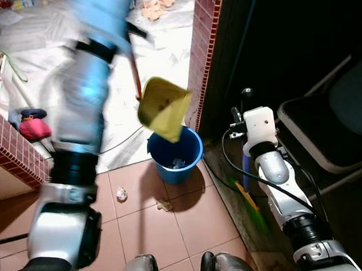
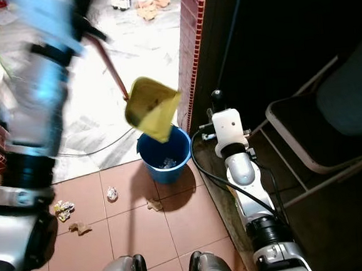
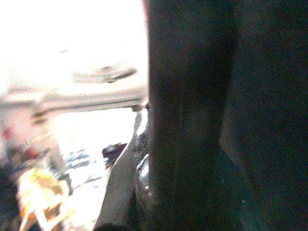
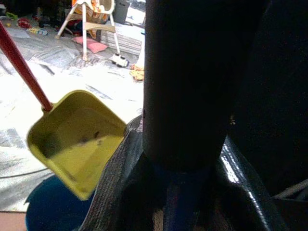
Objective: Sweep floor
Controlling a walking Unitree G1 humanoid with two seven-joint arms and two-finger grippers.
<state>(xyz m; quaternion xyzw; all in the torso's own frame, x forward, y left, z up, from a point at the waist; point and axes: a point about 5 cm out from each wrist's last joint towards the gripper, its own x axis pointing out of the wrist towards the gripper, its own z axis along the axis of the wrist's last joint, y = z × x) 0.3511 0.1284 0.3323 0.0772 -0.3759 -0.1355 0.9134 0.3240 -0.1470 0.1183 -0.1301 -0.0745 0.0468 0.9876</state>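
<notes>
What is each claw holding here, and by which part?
Left claw: the yellow dustpan by its red handle, tipped over the blue bucket. Right claw: the broom's blue handle.

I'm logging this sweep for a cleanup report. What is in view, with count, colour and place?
Dustpan: one, yellow, red handle, tilted above the bucket.
Bucket: one, blue, on the tiles by the brick pillar, scraps inside.
Litter: several crumpled bits, pale and brown, on the tiles left of the bucket.
Broom: one, blue shaft, green bristles, by the dark wall.
Chair: one, dark seat, pale frame, far right.
Left hand: blurred, raised, carrying the dustpan handle.
Right hand: low, on the broom shaft.
</notes>
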